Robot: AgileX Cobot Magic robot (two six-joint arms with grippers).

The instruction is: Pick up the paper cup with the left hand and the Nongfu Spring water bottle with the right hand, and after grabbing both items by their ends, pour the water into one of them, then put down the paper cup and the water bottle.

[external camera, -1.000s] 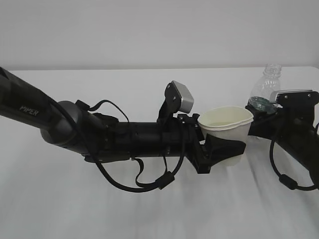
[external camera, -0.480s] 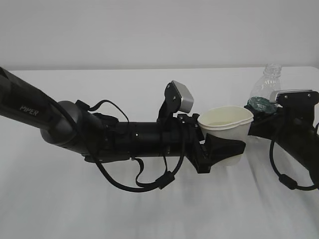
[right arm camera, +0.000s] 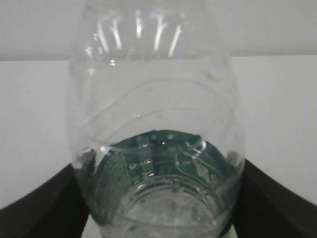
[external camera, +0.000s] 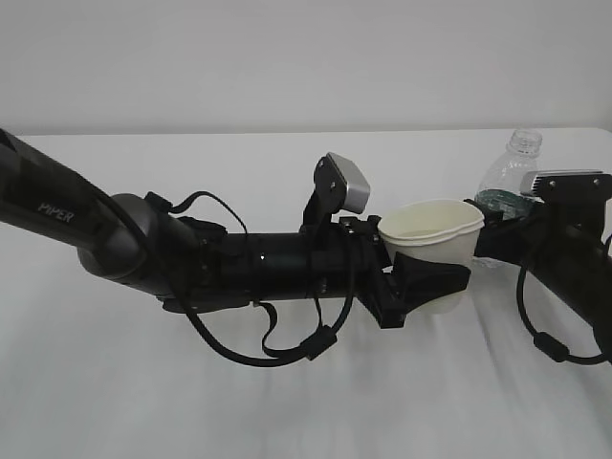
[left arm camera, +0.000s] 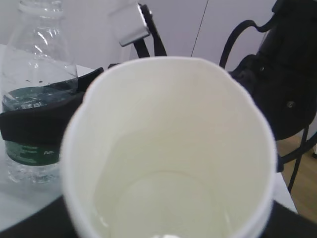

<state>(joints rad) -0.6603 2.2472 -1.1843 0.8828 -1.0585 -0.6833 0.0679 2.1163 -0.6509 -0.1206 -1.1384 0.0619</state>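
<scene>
L hand (external camera: 427,287) clamps the paper cup (external camera: 432,239), upright, w/ water (left arm camera: 163,203) inside. R hand (external camera: 499,229) straddles the Nongfu Spring water bottle (external camera: 507,172), upright on tabletop (external camera: 287,402) just beside cup; grip vs. loose: can't tell.

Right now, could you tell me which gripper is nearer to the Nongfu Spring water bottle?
Right. The right gripper flanks the Nongfu Spring water bottle at its green label, while the left gripper holds the paper cup just beside it.

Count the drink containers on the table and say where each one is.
2. The paper cup sits mid-table in the left gripper; the water bottle stands upright just behind-right. None seems hidden.
</scene>
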